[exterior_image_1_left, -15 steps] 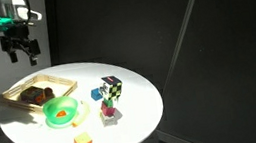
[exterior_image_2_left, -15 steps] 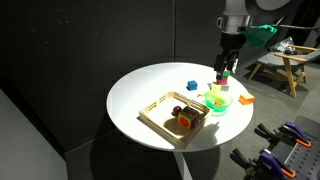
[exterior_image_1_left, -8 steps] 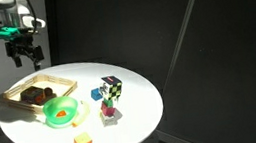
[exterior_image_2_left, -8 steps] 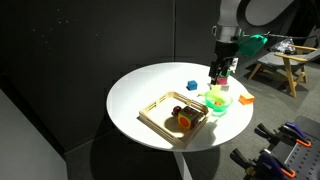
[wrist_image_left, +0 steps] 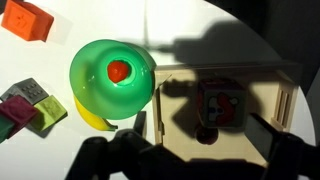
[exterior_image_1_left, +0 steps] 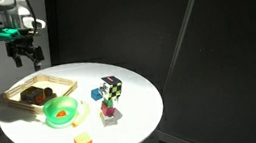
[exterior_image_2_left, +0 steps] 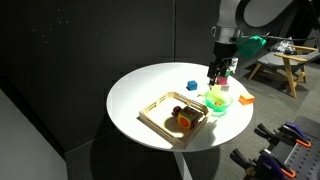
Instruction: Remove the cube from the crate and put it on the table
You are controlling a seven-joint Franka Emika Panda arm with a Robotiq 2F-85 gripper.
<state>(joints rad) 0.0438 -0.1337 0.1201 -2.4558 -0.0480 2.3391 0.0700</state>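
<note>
Dark-curtained room, round white table (exterior_image_1_left: 138, 108): arm high over the crate end, nothing grabbed yet
Fingers (wrist_image_left: 100, 162) spread wide and empty above the crate (wrist_image_left: 225, 72), looks like a line-up for a straight drop. Cube (wrist_image_left: 222, 103) sits inside it, a small patterned block with square edges, boxed in by low light-wood rims. Glossy round green bowl (wrist_image_left: 112, 78) just beside the crate, so the descent should stay clear of it

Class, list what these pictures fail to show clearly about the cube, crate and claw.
Cube: wrist view, shadowed inside the crate; colour unclear.
Crate contents: in an exterior view, dark lumps too small to count.
Claw: tiny in both exterior views; wrist view shows only dark shapes at the bottom edge.
</note>
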